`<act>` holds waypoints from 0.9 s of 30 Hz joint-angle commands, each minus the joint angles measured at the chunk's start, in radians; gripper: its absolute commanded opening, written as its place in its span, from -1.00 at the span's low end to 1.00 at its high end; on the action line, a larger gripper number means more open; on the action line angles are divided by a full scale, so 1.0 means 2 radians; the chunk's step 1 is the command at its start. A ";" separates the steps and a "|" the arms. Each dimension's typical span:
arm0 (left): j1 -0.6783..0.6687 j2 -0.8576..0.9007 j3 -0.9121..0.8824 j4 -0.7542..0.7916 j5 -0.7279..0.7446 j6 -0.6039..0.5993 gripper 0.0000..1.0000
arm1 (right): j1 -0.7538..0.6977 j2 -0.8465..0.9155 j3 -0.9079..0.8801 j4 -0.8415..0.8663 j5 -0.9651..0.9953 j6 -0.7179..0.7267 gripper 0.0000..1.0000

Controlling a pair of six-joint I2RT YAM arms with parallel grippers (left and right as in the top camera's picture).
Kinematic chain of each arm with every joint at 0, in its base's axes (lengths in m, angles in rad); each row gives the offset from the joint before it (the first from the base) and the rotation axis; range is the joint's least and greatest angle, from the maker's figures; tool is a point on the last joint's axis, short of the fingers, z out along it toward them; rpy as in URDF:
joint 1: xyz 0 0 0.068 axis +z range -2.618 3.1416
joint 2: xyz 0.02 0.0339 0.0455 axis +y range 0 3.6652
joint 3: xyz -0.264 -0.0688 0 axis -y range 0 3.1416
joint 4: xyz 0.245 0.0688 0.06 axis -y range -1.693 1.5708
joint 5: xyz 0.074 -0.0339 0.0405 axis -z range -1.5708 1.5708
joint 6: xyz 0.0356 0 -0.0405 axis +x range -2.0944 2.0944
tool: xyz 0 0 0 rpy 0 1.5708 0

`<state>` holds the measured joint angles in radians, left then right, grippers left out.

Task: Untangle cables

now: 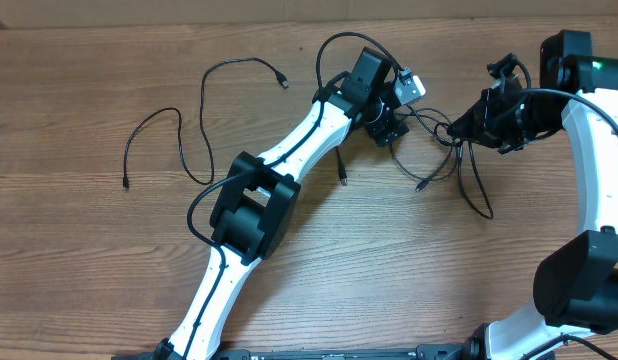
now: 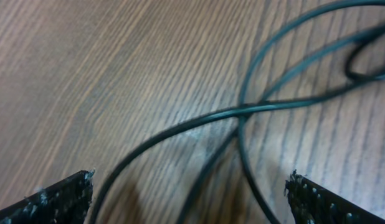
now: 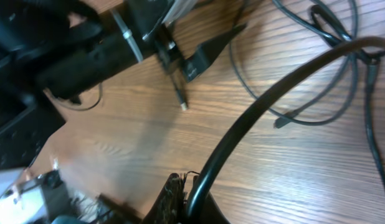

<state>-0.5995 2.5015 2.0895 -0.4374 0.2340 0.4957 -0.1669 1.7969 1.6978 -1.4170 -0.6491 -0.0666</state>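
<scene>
Several thin black cables lie tangled [image 1: 459, 165] on the wooden table between my two grippers. My left gripper [image 1: 392, 128] hovers low over the tangle's left side. In the left wrist view it is open [image 2: 189, 190], with crossing cable strands [image 2: 242, 113] on the wood between its fingertips [image 2: 77, 186]. My right gripper [image 1: 452, 130] sits at the tangle's right side. In the right wrist view it is shut [image 3: 195, 200] on one black cable [image 3: 261, 112], which arcs up and to the right from the jaws.
A separate loose cable [image 1: 181, 135] snakes across the table's left half, with plugs at both ends. Another plug end [image 1: 341, 176] lies beside the left arm's forearm [image 1: 299, 150]. The left gripper's body [image 3: 86, 53] fills the upper left of the right wrist view.
</scene>
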 commanded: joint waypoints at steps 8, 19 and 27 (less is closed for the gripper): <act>0.013 -0.001 0.006 0.020 -0.011 0.047 0.99 | 0.005 -0.017 0.009 -0.020 -0.069 -0.046 -0.92; 0.013 0.003 0.006 -0.017 0.004 0.071 0.71 | 0.037 -0.017 0.009 -0.008 -0.069 -0.046 -0.92; 0.013 0.025 0.006 -0.009 0.003 0.072 -0.45 | 0.037 -0.017 0.009 -0.013 -0.069 -0.046 -0.92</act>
<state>-0.5758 2.5156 2.0895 -0.4625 0.2276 0.6312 -0.0959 1.7969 1.6978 -1.4422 -0.7628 -0.1432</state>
